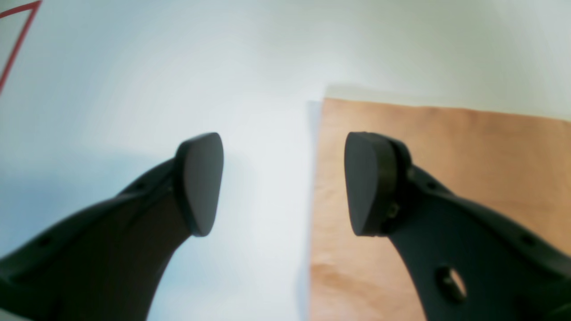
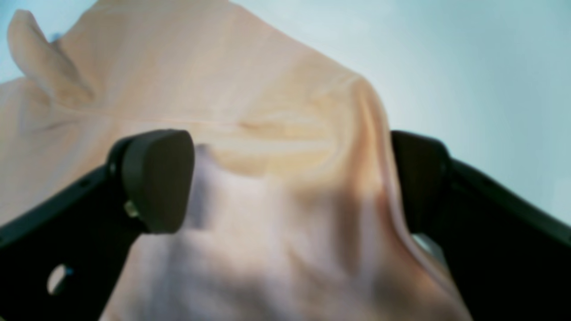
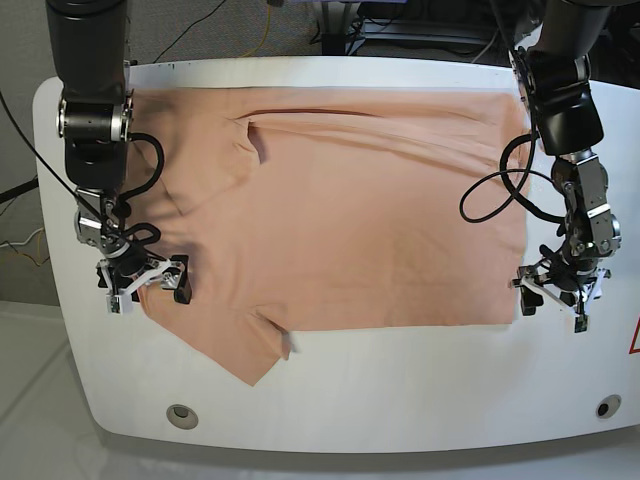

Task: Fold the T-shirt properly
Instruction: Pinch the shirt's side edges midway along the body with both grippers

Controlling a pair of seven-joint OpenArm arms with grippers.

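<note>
Peach cotton covers most of the white bench [image 3: 330, 400]: the T-shirt [image 3: 350, 220] lies partly folded, hem edge toward the base view's right, sleeves and shoulders toward its left. One sleeve pokes out at the lower left, and a flap near the top edge is turned over, so the cloth is not fully smooth. A first fold shows already — one side looks laid over the body, and the task looks to be past its first step.

At the shirt's lower corner on the base view's right, the left claw [image 1: 283, 183] hangs with its jaws standing apart and nothing between them. Its wrist view shows one finger [image 1: 368, 183] over the cloth and the other over bare bench, straddling the straight edge of the shirt, which is not yet pinched. A red marking [image 1: 15, 40] crosses the far corner of that view.

On the other side, the right claw [image 2: 290, 178] is spread wide at the shoulder, by the neck. Its wrist view shows cloth bunched up between the two fingers [image 2: 156, 178], with a hemmed edge running along the far one, but the jaws have not closed on it.

Both grips are still to be made, then the lift and fold-over, the other sleeve tucked in, and a last halving — the first side fold is done, the rest remains.
</note>
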